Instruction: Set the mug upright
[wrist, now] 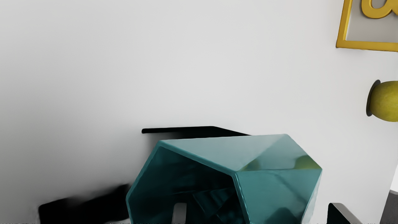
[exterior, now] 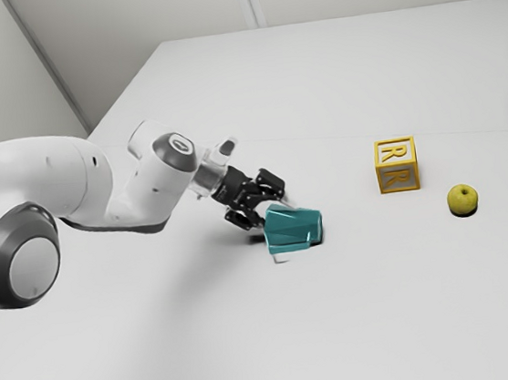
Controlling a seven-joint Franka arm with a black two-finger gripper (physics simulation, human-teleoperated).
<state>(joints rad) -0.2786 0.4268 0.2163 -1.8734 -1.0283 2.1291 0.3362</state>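
From the exterior view's left, see smooth white casing leading to the angular black tool (exterior: 277, 217), open, with one fingertip before the mug's mouth and the other beyond its outer wall, apart from it. Next, find the glossy teal mug (exterior: 292, 229), faceted, lying on its side on the smooth pale desk (exterior: 387, 312), mouth towards the tool. Further right, note a cubic block (exterior: 397, 166) with raised yellow edges and letters on pale faces, then a rounded yellow-green fruit (exterior: 463, 199)
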